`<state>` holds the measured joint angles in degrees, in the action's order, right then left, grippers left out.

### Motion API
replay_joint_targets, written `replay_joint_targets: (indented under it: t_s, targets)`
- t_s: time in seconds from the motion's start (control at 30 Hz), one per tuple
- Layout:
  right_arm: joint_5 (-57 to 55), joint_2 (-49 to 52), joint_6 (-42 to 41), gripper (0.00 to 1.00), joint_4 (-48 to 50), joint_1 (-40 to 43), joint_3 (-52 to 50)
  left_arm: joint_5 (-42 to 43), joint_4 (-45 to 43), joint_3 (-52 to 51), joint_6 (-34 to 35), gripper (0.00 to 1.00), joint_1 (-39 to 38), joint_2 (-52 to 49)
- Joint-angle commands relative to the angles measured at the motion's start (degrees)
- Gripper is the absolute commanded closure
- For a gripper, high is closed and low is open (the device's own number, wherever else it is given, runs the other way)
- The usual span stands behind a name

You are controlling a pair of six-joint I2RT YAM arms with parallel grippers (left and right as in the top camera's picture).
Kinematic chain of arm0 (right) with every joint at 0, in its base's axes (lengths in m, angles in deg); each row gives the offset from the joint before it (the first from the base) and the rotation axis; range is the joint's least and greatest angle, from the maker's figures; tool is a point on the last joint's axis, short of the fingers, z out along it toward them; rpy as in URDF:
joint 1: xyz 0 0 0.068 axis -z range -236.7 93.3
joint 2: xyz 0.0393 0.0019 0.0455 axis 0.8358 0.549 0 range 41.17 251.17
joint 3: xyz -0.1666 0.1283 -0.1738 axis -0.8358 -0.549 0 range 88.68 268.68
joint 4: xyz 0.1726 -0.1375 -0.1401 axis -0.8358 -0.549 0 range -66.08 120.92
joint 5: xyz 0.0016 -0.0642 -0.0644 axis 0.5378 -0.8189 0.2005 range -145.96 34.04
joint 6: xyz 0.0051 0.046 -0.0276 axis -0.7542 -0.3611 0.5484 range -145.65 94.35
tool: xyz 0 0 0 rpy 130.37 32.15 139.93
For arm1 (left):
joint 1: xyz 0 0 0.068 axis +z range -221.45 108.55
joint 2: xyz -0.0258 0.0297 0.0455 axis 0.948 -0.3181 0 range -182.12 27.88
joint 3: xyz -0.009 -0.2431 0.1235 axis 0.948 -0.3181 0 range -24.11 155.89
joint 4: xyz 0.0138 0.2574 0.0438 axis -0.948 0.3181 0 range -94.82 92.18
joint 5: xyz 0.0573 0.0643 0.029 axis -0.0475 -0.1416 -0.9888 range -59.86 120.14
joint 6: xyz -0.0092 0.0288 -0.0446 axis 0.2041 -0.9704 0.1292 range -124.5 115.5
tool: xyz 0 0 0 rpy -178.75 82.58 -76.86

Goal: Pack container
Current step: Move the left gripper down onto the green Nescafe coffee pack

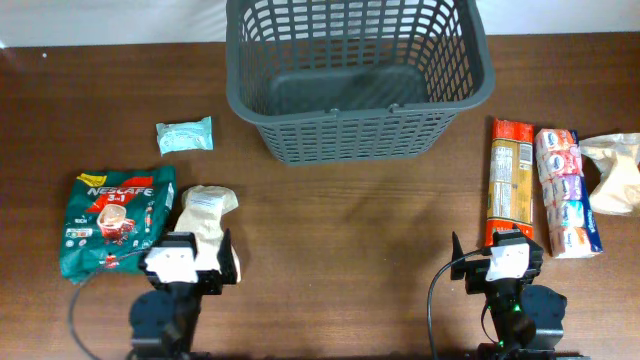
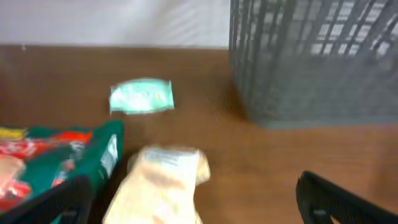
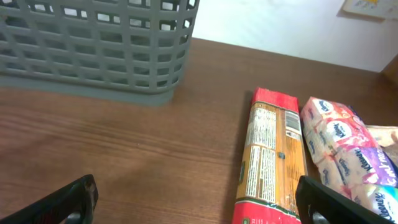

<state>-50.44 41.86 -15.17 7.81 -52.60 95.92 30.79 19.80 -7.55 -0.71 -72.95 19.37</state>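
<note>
The dark grey slotted basket (image 1: 358, 75) stands at the back centre, empty; it also shows in the left wrist view (image 2: 314, 59) and the right wrist view (image 3: 93, 46). My left gripper (image 1: 188, 262) is open at the front left, its fingers (image 2: 193, 199) either side of a beige packet (image 1: 205, 215) (image 2: 163, 186). A green Nescafe bag (image 1: 112, 220) (image 2: 50, 158) lies left of that packet. My right gripper (image 1: 505, 262) is open and empty (image 3: 196, 202), just behind the near end of a long red-and-orange packet (image 1: 510, 180) (image 3: 270, 158).
A small teal packet (image 1: 185, 134) (image 2: 141, 98) lies left of the basket. A tissue multipack (image 1: 567, 192) (image 3: 345, 152) and a beige bag (image 1: 615, 172) lie at the right. Bare brown table (image 1: 350, 230) spans between the arms.
</note>
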Motion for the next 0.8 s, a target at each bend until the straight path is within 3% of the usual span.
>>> replay_joint_targets:
  t_s: [0.0,0.13,0.3,0.4,0.53,0.67,0.77]
  targets:
    - [0.26,-0.48,-0.44,0.01,0.20,0.44,-0.48,-1.31,4.59,14.34,2.82,0.01,0.15,-8.15]
    - [0.26,-0.48,-0.44,0.01,0.20,0.44,-0.48,-3.93,15.89,32.28,1.20,0.01,0.15,-23.08]
    - [0.26,-0.48,-0.44,0.01,0.20,0.44,-0.48,-3.93,35.69,56.98,-9.55,0.01,0.15,-42.69]
    - [0.26,-0.48,-0.44,0.01,0.20,0.44,-0.48,-2.80,44.26,64.52,-9.49,0.01,0.15,-47.25]
    - [0.26,-0.48,-0.44,0.01,0.20,0.44,-0.48,-5.88,49.00,65.02,-11.61,0.01,0.15,-48.50]
    - [0.26,-0.48,-0.44,0.01,0.20,0.44,-0.48,-17.90,53.48,64.96,-5.46,0.01,1.29,-53.40]
    - [0.26,-0.48,-0.44,0.01,0.20,0.44,-0.48,-22.32,53.64,64.67,-0.57,0.01,2.71,-58.73]
